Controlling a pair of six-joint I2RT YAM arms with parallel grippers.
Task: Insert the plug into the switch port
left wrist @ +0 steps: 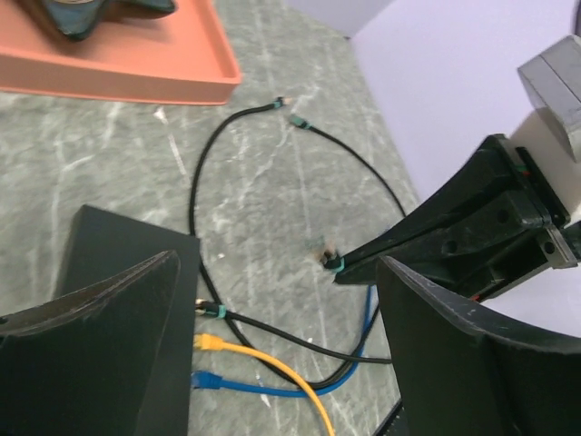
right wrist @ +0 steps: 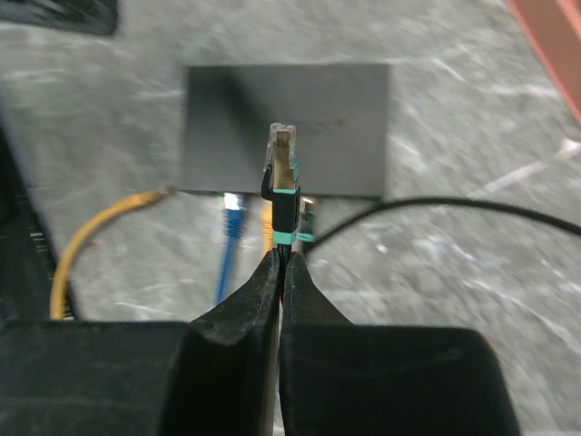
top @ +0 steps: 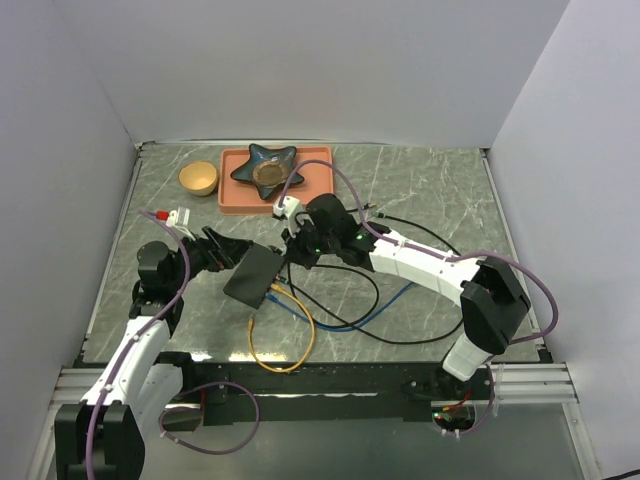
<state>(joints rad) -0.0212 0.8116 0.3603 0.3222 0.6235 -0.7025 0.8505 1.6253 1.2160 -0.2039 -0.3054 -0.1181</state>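
Note:
The black switch lies flat on the marble table; it also shows in the right wrist view and the left wrist view. Its socket side holds a black, a yellow and a blue plug. My right gripper is shut on a black cable just behind its clear plug with teal bands, held above the table a short way from the socket side, pointing at it. My left gripper is open, one finger over the switch, the other beside the right gripper.
An orange-pink tray with a dark star-shaped dish stands at the back, a wooden bowl to its left. Black, blue and yellow cables loop across the table in front of the switch. Two loose plug ends lie near the tray.

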